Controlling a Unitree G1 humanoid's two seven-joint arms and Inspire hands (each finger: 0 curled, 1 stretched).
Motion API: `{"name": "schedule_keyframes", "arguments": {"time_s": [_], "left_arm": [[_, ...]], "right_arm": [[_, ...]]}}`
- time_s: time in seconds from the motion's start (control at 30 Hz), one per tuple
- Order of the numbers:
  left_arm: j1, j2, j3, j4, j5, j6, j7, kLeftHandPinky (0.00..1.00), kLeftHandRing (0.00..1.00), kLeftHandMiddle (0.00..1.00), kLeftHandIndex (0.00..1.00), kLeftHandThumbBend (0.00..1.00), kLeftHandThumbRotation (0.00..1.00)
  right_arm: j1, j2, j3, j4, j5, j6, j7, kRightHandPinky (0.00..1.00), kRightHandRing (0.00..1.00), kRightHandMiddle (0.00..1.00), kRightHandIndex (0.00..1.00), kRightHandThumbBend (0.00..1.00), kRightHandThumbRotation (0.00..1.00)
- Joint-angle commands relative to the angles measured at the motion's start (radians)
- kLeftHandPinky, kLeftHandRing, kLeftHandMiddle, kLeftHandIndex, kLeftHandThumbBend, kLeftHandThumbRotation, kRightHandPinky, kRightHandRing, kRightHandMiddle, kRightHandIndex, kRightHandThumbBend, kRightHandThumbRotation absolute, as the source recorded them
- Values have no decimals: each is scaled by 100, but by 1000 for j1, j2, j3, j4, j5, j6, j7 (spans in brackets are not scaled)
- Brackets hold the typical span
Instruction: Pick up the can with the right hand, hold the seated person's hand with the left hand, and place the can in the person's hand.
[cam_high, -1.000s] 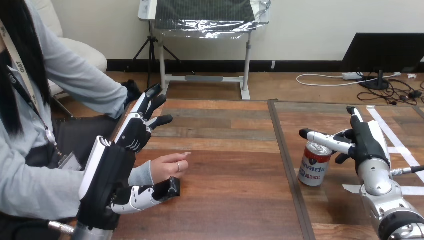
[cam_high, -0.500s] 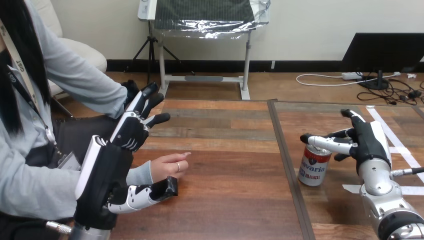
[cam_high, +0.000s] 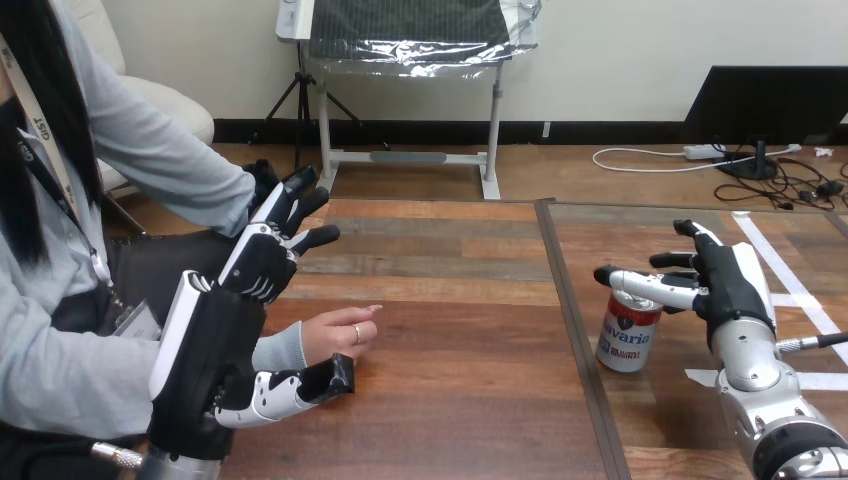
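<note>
A red-and-white can (cam_high: 622, 340) stands upright on the wooden table (cam_high: 450, 400), right of its dark seam. My right hand (cam_high: 735, 285) is beside the can on its right, open. Its thumb (cam_high: 645, 284) reaches across the can's top and its fingers spread behind the can. The person's hand (cam_high: 335, 335) rests near the table's left edge, fingers pointing right. My left hand (cam_high: 210, 365) is open around it: the thumb (cam_high: 300, 385) lies just under the person's hand, and the straight fingers (cam_high: 275, 235) stand well above and behind it. I cannot tell whether the thumb touches it.
White tape strips (cam_high: 795, 290) cross the table's right part, near my right forearm (cam_high: 780, 420). A dark seam (cam_high: 575, 340) runs front to back between the two tabletops. The person's grey-sleeved arm (cam_high: 170, 160) reaches over the table's far left corner.
My right hand has shifted a little left and its fingers have lowered towards the can. My left hand has hardly moved. The can and the person's hand stay put.
</note>
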Motion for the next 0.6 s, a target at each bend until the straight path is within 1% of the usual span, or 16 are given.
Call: {"name": "schedule_keyframes", "arguments": {"time_s": [0.0, 0.13, 0.33, 0.4, 0.43, 0.53, 0.57], "left_arm": [[-31, 1, 6, -40, 13, -9, 6, 83, 94, 98, 94, 100, 61], [-33, -5, 10, -39, 26, -9, 14, 82, 94, 97, 93, 100, 61], [-36, -6, 12, -31, 36, -10, 18, 81, 94, 98, 94, 100, 63], [-36, -8, 13, -30, 38, -8, 21, 81, 93, 97, 93, 100, 63], [-37, -9, 13, -28, 41, -9, 23, 81, 93, 97, 93, 100, 63], [-40, -11, 14, -25, 47, -10, 26, 80, 93, 97, 93, 100, 64], [-41, -11, 15, -24, 48, -10, 28, 80, 93, 97, 93, 100, 64]], "right_arm": [[-65, 8, 5, -12, -1, -26, 2, 58, 74, 84, 97, 100, 47], [-63, 6, 12, -12, -7, -31, -2, 56, 72, 83, 98, 100, 52], [-61, 5, 17, -14, -12, -40, -5, 61, 76, 85, 99, 100, 58], [-60, 5, 21, -14, -17, -41, -10, 57, 72, 80, 99, 100, 59], [-59, 4, 17, -14, -13, -45, -1, 55, 70, 78, 99, 100, 60], [-58, 4, 10, -15, -6, -53, 15, 57, 72, 77, 99, 100, 61], [-58, 4, 10, -15, -6, -55, 17, 58, 74, 78, 100, 100, 61]]}}
